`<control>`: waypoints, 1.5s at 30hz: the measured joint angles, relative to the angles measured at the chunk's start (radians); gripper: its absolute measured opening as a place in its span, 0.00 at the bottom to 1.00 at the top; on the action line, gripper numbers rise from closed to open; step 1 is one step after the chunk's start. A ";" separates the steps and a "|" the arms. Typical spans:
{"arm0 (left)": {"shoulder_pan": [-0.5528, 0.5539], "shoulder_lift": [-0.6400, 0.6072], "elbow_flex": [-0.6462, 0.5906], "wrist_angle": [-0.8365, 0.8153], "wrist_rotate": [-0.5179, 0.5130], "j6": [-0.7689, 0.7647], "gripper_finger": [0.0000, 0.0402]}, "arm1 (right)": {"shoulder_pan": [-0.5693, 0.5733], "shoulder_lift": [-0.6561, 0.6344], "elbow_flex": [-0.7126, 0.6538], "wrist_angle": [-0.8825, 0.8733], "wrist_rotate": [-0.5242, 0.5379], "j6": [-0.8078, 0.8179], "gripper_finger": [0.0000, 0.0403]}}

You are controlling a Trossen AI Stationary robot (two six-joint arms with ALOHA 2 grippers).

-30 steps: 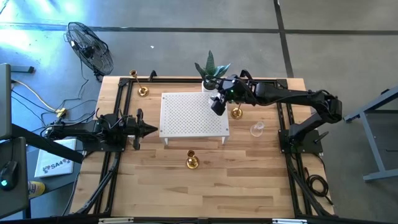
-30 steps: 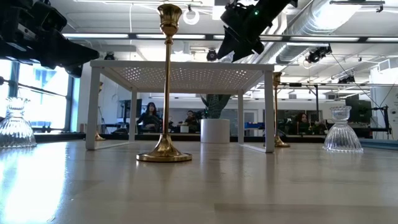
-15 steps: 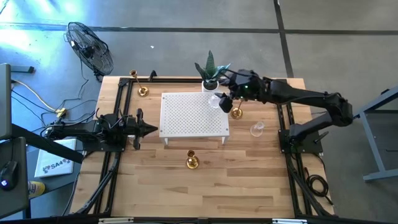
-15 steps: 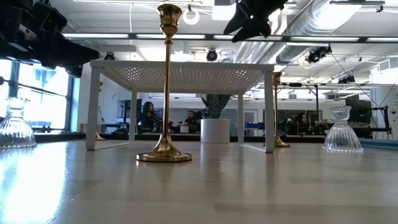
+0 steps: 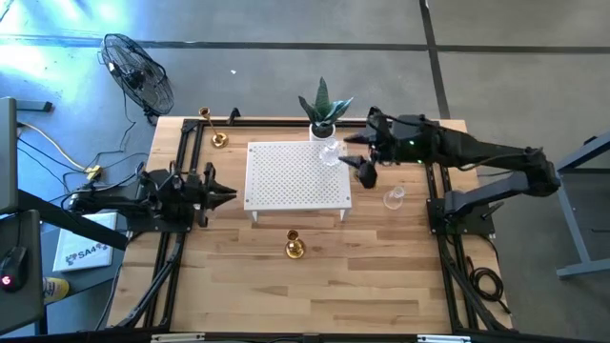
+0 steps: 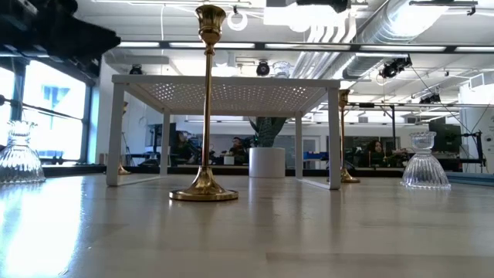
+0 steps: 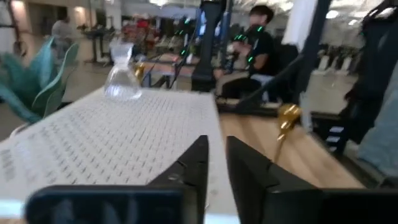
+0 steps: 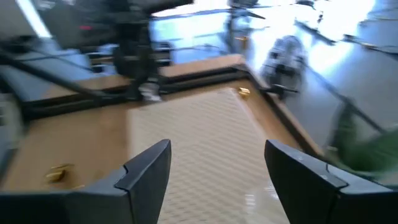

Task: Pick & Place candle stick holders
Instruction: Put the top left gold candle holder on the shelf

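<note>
- High view, largest first: wooden table (image 5: pixel 238 276); white perforated stand (image 5: pixel 295 176) at its middle; potted plant (image 5: pixel 322 110) at the far edge.
- Right gripper (image 5: pixel 365 164) beside the stand's right far corner; fingers wide apart, holding nothing; left gripper (image 5: pixel 212 193) by the stand's left edge, fingers a narrow slit apart, empty.
- Holders: clear glass one (image 5: pixel 330 152) on the stand's right far corner; another glass one (image 5: pixel 394 198) on the table right of the stand; gold one (image 5: pixel 294 248) in front; gold one (image 5: pixel 219 139) far left.
- Risk, my judgement: the right gripper is close to the glass holder; a careless swing could tip it off the corner.
- Hidden: the gold holder by the right gripper is mostly covered.
</note>
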 joint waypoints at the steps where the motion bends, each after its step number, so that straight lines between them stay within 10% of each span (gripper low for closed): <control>1: 0.000 -0.001 0.003 0.005 0.000 -0.011 0.19 | 0.016 -0.010 0.000 0.000 -0.021 0.001 0.63; 12: 0.000 0.013 0.259 -0.058 -0.317 0.011 0.38 | 0.210 -0.036 0.000 -0.053 -0.268 0.001 0.63; 25: 0.000 0.359 0.819 -0.704 -0.905 -0.035 0.38 | 0.318 -0.042 0.000 -0.147 -0.175 -0.049 0.63; 45: 0.001 0.860 1.372 -1.339 -0.757 -0.624 0.38 | 0.330 -0.039 -0.002 -0.169 -0.161 -0.052 0.63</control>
